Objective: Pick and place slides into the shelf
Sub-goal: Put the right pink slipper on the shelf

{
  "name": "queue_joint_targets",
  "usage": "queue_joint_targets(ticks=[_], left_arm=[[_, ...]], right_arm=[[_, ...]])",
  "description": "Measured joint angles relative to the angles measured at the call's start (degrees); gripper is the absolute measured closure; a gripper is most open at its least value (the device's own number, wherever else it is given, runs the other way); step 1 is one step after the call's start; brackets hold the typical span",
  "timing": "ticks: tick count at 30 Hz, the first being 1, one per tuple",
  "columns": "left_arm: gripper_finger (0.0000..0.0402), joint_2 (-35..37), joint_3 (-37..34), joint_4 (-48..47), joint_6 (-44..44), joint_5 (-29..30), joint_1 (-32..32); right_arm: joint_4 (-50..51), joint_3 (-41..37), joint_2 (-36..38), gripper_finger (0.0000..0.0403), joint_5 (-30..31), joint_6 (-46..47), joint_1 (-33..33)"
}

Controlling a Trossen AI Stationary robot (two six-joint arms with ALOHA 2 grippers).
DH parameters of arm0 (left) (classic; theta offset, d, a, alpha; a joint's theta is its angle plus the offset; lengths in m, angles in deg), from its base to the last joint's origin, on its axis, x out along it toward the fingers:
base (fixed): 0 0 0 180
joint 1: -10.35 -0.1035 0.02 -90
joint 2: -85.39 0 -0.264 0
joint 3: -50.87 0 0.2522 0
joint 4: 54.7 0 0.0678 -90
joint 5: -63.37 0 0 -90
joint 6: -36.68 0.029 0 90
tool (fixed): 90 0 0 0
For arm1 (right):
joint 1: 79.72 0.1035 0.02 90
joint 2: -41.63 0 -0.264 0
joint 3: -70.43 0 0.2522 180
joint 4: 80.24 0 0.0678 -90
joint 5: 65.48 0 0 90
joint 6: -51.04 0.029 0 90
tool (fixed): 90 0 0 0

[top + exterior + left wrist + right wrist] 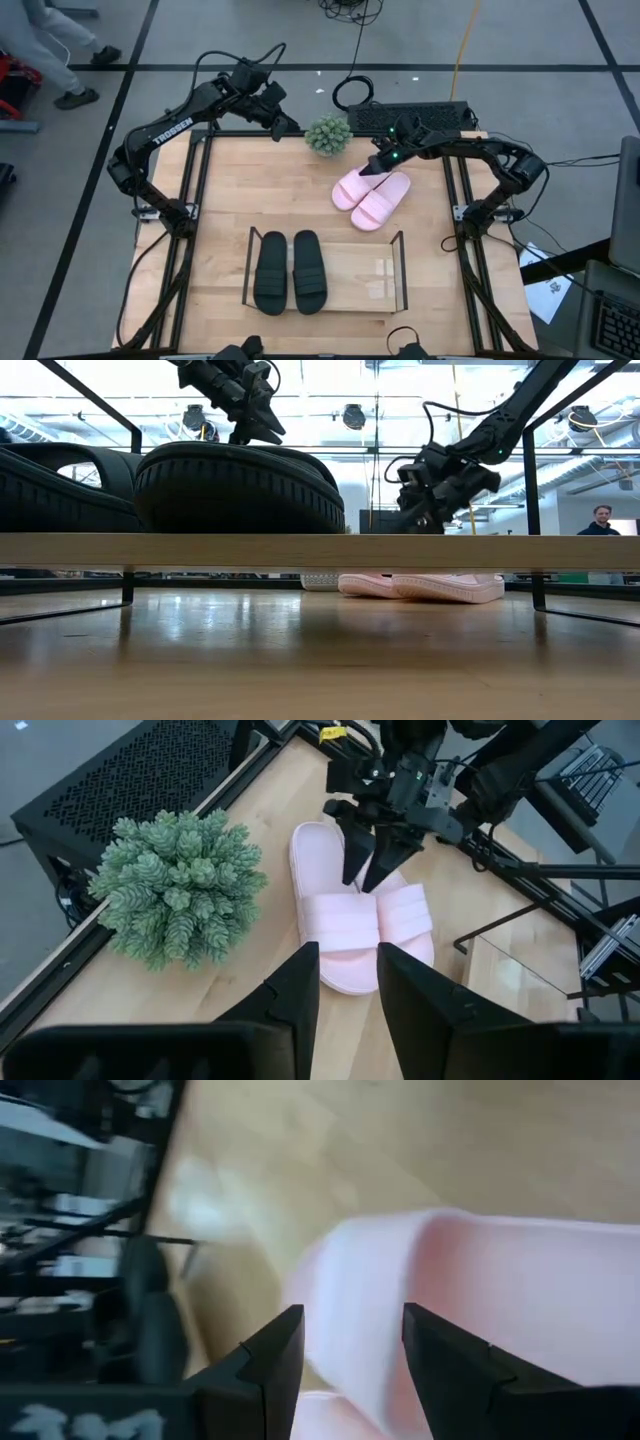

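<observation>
Over the pink slides, right claw open — left claw parted, empty, beside plant

A robotics lab or test workspace: a wooden table in a dark metal frame stands on a grey floor marked with black tape lines, cables trail behind it, and a black perforated equipment box sits at the far edge. Ceiling lights and a person show beyond.
</observation>
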Motion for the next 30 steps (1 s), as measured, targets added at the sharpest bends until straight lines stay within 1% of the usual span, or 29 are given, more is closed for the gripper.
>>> queue_joint_targets(ticks=[4,8,14,20,25,30], left_arm=[[0.0298,0.0,0.0,0.0,0.13,0.0,0.0],[0.0298,-0.02,0.0,0.0,0.17,0.0,0.0],[0.0298,0.0,0.0,0.0,1.44,0.0,0.0],[0.0298,-0.02,0.0,0.0,1.42,0.02,0.0],[0.0298,-0.02,0.0,0.0,1.38,0.04,0.0],[0.0298,-0.02,0.0,0.0,1.29,0.03,0.0]], right_arm=[[3.07,0.0,-0.01,0.0241,3.12,-1.55,0.26],[2.89,0.0,0.0,0.0241,3.38,-1.52,1.94],[2.82,0.0,0.0,0.0241,10.06,-2.05,4.83],[2.74,0.0,0.0,0.0241,13.16,-2.88,6.06],[0.66,0.01,-1.38,0.0241,12.96,-2.59,7.5],[-3.3,0.02,-5.18,0.0241,7.13,-0.41,8.64]])
